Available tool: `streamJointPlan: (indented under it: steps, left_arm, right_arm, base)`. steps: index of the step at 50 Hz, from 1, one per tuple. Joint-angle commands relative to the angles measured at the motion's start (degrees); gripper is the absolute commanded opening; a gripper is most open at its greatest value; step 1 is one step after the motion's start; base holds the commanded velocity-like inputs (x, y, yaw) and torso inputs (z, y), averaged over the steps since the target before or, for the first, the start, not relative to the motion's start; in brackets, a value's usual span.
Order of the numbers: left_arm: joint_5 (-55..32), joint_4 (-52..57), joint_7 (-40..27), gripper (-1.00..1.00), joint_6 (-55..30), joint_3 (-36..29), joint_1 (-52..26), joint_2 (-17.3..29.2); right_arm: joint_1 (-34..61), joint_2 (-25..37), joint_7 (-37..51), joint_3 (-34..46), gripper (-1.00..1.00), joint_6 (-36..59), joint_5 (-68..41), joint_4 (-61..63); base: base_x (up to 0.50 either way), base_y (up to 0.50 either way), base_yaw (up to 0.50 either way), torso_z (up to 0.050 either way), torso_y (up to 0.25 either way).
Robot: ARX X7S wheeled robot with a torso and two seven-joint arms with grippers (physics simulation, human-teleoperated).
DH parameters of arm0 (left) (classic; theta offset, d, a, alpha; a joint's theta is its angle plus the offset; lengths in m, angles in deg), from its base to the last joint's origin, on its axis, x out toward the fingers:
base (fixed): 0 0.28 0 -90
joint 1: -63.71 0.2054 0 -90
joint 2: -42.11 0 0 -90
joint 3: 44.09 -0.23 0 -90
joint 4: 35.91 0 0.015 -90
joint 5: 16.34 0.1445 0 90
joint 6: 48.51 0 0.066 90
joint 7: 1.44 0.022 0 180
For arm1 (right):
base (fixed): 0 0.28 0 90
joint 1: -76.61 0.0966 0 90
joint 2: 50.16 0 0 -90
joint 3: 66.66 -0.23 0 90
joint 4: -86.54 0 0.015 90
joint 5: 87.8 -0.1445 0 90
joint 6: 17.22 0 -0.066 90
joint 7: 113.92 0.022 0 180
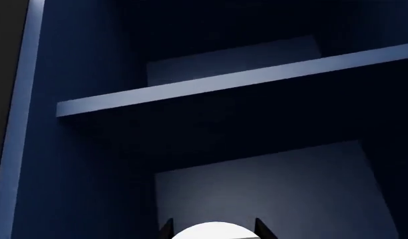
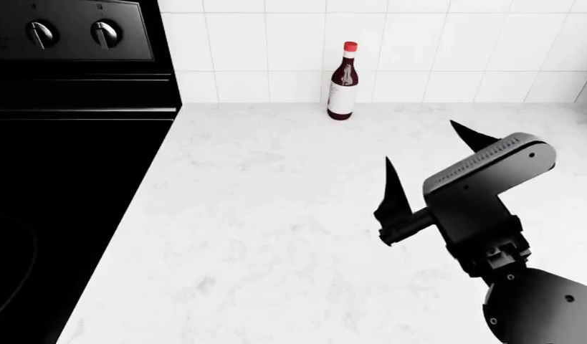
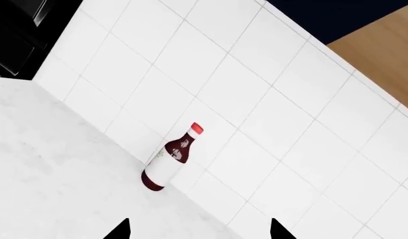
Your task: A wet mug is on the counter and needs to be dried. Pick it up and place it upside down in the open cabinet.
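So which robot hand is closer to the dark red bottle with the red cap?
The right gripper. It hangs open above the white marble counter, in front of the bottle. The left gripper is away in front of a dark blue cabinet, around something white and rounded.

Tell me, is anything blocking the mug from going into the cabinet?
Nothing visible does. The mug sits between the left gripper's fingers, already facing the open cabinet. The shelf and the dark space below it look bare. The bottle stands far off on the counter.
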Motion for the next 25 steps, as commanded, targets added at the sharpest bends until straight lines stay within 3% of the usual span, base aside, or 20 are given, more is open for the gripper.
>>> streamJointPlan:
  steps: [1, 8, 18, 25]
  left_arm:
    - [3.85, -11.43, 1.17, -1.00, 1.18, 2.88, -2.58, -3.17]
    - [3.82, -13.22, -0.66, -1.00, 0.11, 4.60, -2.39, -3.13]
    - [9.83, -13.22, -1.60, -1.00, -3.11, 13.03, 0.49, -3.00]
    - [9.95, -13.22, -1.91, -1.00, -5.56, 13.59, 1.41, -3.11]
  right_arm:
    - [-2.47, 1.14, 0.81, 0.70, 1.00, -2.19, 1.58, 0.27]
    - [-3.91, 1.46, 1.10, 1.17, 1.00, -3.55, 2.55, -0.14]
    - [-5.44, 1.94, 1.84, 1.83, 1.00, -4.25, 3.56, 0.01]
    - [-6.09, 2.20, 2.47, 2.05, 1.00, -4.26, 3.77, 0.44]
  base:
    - [0.00, 0.00, 0.00, 0.000, 0.000]
    - [0.00, 0.00, 0.00, 0.000, 0.000]
    - [0.00, 0.00, 0.00, 0.000, 0.001]
    - [0.00, 0.00, 0.00, 0.000, 0.000]
